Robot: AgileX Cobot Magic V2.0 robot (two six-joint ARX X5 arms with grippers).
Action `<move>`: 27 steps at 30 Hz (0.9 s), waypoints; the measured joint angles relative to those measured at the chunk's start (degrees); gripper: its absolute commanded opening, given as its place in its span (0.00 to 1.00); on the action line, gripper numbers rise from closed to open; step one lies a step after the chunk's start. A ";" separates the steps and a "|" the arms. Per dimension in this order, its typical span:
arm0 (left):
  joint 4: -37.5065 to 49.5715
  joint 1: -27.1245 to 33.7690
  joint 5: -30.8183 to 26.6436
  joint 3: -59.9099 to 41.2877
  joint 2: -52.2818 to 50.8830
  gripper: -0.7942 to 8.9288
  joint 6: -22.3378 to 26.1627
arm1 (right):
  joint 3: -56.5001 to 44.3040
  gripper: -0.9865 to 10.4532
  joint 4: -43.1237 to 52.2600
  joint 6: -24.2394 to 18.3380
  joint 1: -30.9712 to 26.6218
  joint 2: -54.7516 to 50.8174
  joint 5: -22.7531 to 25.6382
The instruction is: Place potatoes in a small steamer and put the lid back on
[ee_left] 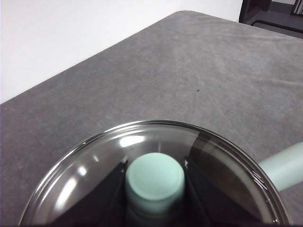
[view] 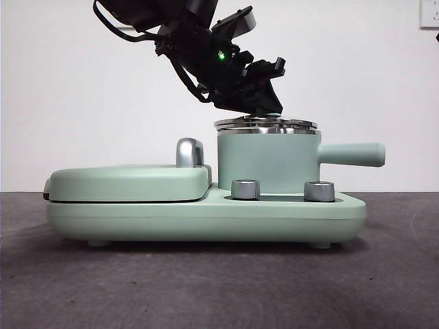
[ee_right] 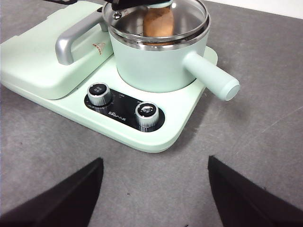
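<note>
The small steamer (view: 267, 161) (ee_right: 161, 61) stands on the right half of the mint-green cooker base, its long handle (view: 353, 154) pointing right. The glass lid (view: 266, 125) (ee_left: 90, 165) (ee_right: 189, 19) sits slightly askew on the steamer's steel rim. Through the glass in the right wrist view I see the orange-brown potato (ee_right: 158, 21) inside the pot. My left gripper (view: 264, 106) (ee_left: 155, 163) comes down from the upper left and is shut on the lid's green knob, one jaw on each side. Back from the cooker, above the grey table, my right gripper (ee_right: 154, 165) hangs open and holds nothing.
The flat lidded griddle section (view: 130, 181) with a steel handle (view: 190, 152) fills the left half of the base (view: 206, 219). Two steel dials (view: 245, 189) (view: 319, 190) sit at the front, below the steamer. Grey table surface surrounds the cooker.
</note>
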 measured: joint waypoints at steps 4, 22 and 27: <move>0.50 -0.09 0.20 0.35 0.61 0.10 0.20 | 0.00 0.39 0.00 0.00 0.00 0.00 0.00; -3.65 -0.26 0.37 1.92 1.11 0.12 0.85 | 0.00 0.39 0.00 0.00 0.00 0.00 0.00; -4.44 -0.26 0.37 2.12 1.01 0.31 0.79 | 0.00 0.39 0.00 -0.02 0.00 0.00 0.00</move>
